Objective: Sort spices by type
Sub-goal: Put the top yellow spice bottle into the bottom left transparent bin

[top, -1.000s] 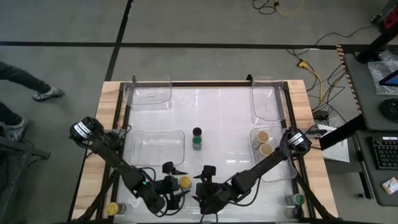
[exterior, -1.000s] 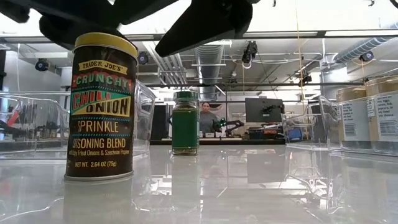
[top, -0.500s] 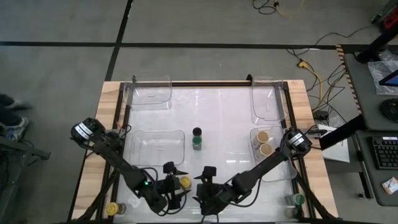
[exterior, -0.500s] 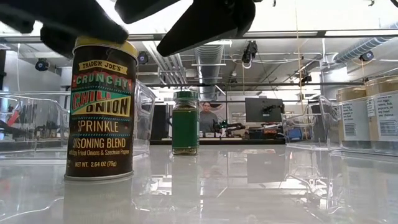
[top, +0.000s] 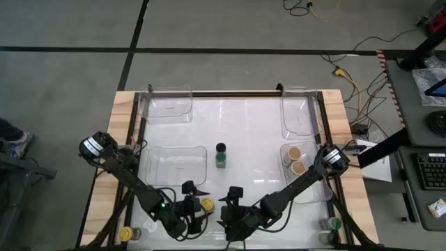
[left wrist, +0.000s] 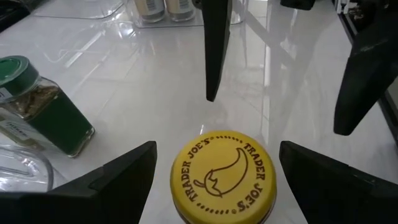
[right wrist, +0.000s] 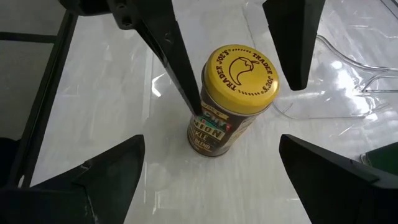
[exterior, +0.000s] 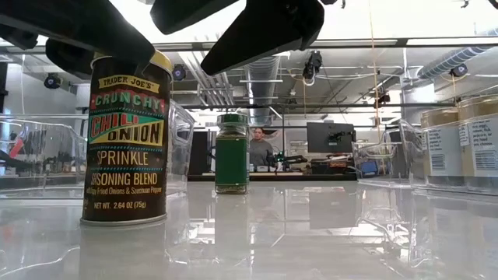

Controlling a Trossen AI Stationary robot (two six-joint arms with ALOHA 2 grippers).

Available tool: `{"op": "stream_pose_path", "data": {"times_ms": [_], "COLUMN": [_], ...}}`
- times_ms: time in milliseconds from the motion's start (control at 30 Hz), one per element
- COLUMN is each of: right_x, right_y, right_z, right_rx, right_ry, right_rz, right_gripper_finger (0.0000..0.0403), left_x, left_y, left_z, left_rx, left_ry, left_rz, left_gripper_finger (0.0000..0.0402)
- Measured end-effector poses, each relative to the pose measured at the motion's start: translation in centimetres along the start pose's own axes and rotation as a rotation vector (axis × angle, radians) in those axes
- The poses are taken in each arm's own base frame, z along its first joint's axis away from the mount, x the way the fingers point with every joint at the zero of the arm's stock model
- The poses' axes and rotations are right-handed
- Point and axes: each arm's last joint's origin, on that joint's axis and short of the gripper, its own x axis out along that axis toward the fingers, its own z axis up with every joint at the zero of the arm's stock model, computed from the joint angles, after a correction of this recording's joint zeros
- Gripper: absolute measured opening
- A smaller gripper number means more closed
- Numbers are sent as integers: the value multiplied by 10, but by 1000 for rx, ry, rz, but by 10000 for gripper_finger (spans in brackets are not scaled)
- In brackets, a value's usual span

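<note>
- Yellow-lid jar (top: 206,204) stands upright at table's near edge, right under the L gripper (top: 193,197); fingers apart, one on each side of lid, not touching.
- R gripper (top: 231,203) just beside it, fingers apart, holding nothing.
- Green jar (top: 221,160), mid-table, loose.
- R tray (top: 311,183): two tan-lid jars (top: 296,160).
- L tray (top: 171,167) beside yellow-lid jar.

light: bright, overhead | glare: glossy table (top: 251,139) (reflections in low view) | focus: sharp
</note>
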Motion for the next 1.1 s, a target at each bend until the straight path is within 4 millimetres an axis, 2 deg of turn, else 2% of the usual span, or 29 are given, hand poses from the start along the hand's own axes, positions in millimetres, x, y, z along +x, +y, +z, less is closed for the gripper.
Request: {"op": "stream_pose_path", "data": {"times_ms": [300,500,867,1100], "right_x": [0,0,0,0], "right_y": [0,0,0,0], "right_z": [0,0,0,0], "right_rx": [0,0,0,-1], "right_ry": [0,0,0,1], "right_rz": [0,0,1,1], "right_gripper_finger": [364,364,364,364], "left_x": [1,2,1,1], "left_y": [1,4,3,3], "left_z": [-2,-6,-5,-4], "left_rx": [-35,-32,-25,-26], "left_ry": [3,21,9,6], "left_rz": [3,3,10,9], "left_gripper_finger": [316,288,253,218]}}
